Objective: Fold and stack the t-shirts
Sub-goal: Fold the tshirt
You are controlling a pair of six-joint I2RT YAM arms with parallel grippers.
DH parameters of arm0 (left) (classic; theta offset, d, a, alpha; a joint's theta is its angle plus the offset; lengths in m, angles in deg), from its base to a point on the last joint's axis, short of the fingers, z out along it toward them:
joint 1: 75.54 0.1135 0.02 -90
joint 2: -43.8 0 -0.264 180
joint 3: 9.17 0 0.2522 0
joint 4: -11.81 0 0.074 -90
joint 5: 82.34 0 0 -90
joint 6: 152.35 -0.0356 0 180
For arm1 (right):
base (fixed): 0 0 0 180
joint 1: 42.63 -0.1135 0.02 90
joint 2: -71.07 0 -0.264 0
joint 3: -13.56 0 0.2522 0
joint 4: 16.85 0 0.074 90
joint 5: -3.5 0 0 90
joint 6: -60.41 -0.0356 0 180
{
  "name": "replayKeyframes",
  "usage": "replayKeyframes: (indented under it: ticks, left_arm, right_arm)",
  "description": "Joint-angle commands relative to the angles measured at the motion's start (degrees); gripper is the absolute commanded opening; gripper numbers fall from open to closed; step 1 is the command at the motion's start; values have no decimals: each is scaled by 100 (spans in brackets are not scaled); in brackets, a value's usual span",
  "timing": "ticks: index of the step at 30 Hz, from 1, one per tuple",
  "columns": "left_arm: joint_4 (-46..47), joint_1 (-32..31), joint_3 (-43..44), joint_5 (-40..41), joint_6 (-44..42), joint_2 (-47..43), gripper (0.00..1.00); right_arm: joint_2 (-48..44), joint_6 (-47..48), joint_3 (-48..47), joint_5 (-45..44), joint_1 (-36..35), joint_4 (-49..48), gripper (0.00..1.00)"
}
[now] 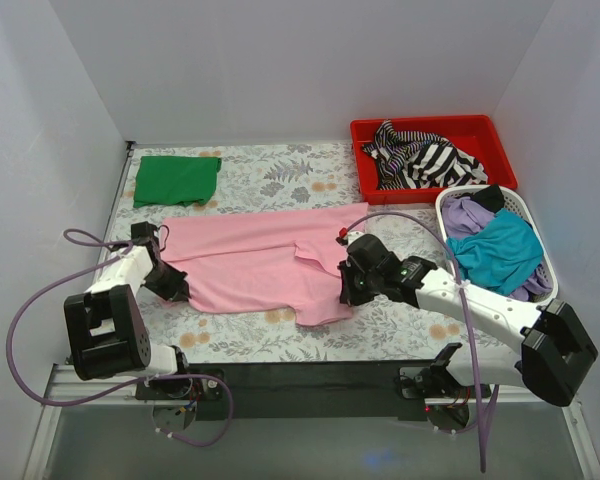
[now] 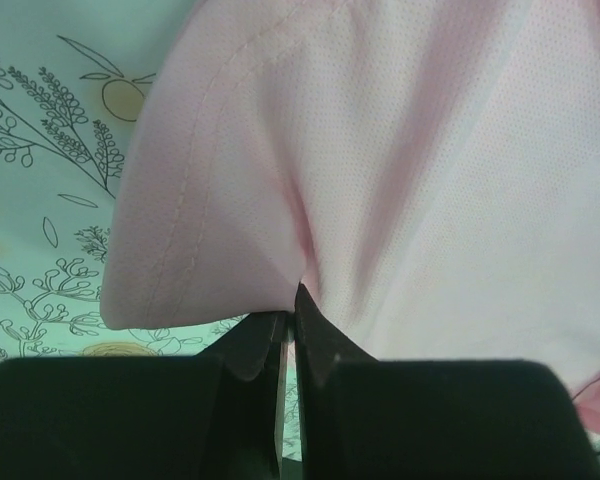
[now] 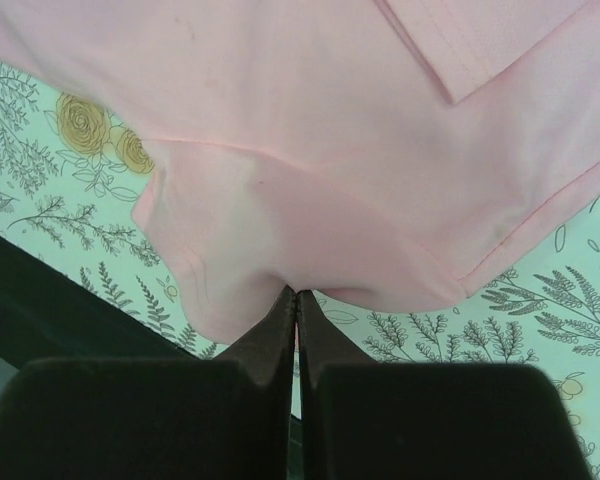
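Pink t-shirt, large, pale and softly creased, lies spread at the middle of the floral surface, its long axis running left to right, with a folded dark green t-shirt well apart at the far left. The left end effector is clenched on its left edge and the right end effector pinches its near right edge, cloth puckering at each tip.

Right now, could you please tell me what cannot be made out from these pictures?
1. Top view: the wrists hide where the left fingers and right fingers meet the pink t-shirt.
2. Wrist views: the fingers themselves hide how much cloth is pinched.
3. Top view: the teal t-shirt covers whatever lies deeper in the white basket.
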Motion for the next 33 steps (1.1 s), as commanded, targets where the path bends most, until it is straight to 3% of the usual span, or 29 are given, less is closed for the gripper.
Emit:
replayKeyframes:
  ticks: [1, 16, 22, 33]
  left_arm:
    - [-374, -12, 245, 21, -164, -56, 0]
    - [-973, -12, 131, -163, -375, -276, 0]
    - [-1114, -12, 508, 20, -507, -74, 0]
    - [-1052, -12, 1274, -111, -586, 594, 0]
  right_arm:
    - [182, 291, -417, -280, -18, 275, 1]
    - [-11, 476, -918, -632, -10, 627, 1]
    - [130, 722, -1173, -965, 96, 732, 1]
    - [920, 1618, -1735, -922, 1194, 645, 1]
